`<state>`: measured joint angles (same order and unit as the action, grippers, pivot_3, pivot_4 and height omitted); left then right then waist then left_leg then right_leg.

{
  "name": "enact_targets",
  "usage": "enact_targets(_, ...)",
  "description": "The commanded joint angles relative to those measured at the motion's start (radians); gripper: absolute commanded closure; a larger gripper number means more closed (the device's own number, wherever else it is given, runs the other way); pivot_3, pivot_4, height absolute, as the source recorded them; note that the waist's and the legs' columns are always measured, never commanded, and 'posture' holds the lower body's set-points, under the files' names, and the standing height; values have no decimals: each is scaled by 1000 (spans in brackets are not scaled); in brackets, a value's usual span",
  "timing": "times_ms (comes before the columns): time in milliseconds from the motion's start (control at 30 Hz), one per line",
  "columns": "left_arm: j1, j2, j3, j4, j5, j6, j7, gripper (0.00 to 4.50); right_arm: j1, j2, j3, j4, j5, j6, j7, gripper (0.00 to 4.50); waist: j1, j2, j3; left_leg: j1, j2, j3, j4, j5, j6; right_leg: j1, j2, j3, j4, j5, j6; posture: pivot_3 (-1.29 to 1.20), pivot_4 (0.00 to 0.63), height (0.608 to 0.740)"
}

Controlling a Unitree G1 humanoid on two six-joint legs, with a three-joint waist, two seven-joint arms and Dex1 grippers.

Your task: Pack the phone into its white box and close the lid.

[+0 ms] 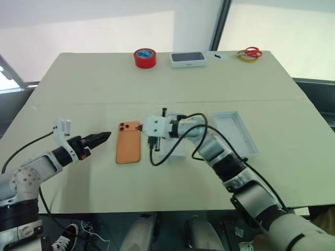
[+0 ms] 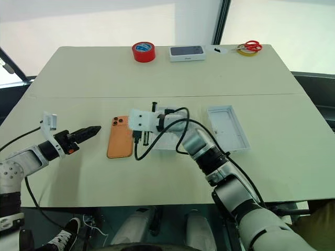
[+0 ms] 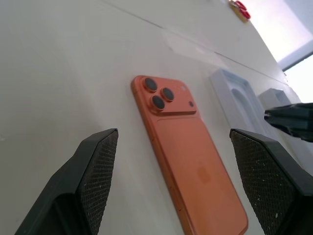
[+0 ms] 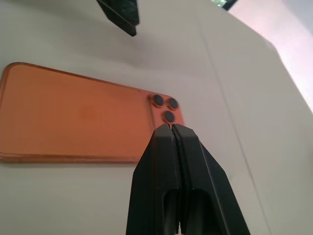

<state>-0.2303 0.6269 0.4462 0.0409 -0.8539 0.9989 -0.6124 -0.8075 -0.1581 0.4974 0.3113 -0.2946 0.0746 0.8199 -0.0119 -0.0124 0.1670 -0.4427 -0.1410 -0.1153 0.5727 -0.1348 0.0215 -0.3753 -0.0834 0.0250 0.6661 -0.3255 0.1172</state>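
Note:
The orange phone (image 1: 129, 143) lies back up on the table, its three lenses at the far end. My left gripper (image 1: 103, 138) hovers just left of it, open, with the phone lying ahead between its spread fingers (image 3: 98, 171). My right gripper (image 4: 170, 129) is shut on nothing, and its tip is at the phone's camera corner. The white lid (image 1: 234, 133) lies inside up to the right of my right arm. Under that arm is a white insert (image 3: 234, 95) with a rounded recess. The white box stands at the table's far edge.
At the table's far edge stand a red tape roll (image 1: 145, 57), a white box picturing a dark phone (image 1: 187, 59) and red-handled scissors (image 1: 253, 52) beside a yellow tape roll (image 1: 243, 56). A black cable (image 1: 172, 151) loops off my right wrist over the table.

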Motion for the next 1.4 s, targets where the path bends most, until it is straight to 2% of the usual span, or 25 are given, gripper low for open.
enact_targets(33,-23,-5,-25,22,16,55,55,639,-41,16,62,-2,-64,51,13,4469,0,0,0,0,0,0,0,0,0,0,0,0,0,0,0,0,150,736)
enact_targets(267,-45,-36,-55,10,-1,126,78,639,-63,8,117,43,-138,104,20,4469,0,0,0,0,0,0,0,0,0,0,0,0,0,0,0,0,150,736)
enact_targets(767,-90,-94,-164,32,51,234,107,639,-43,13,137,41,-157,101,49,4469,1,3,-4,0,0,0,0,0,0,1,0,0,0,0,0,0,150,736)
enact_targets(1000,-130,-165,-137,35,6,339,125,639,-38,18,135,33,-156,111,58,4469,2,4,-8,1,-1,0,0,0,0,1,-1,0,0,0,0,0,150,736)
enact_targets(1133,-143,-201,-163,0,15,357,138,639,-34,21,129,25,-151,123,64,4469,4,5,-9,1,-1,0,0,0,0,1,-2,0,0,0,0,0,150,736)
enact_targets(1400,-190,-241,-97,-5,15,380,177,639,-33,13,129,33,-156,118,60,4469,4,5,-10,1,-2,0,0,0,0,1,-2,-1,0,0,0,0,150,736)
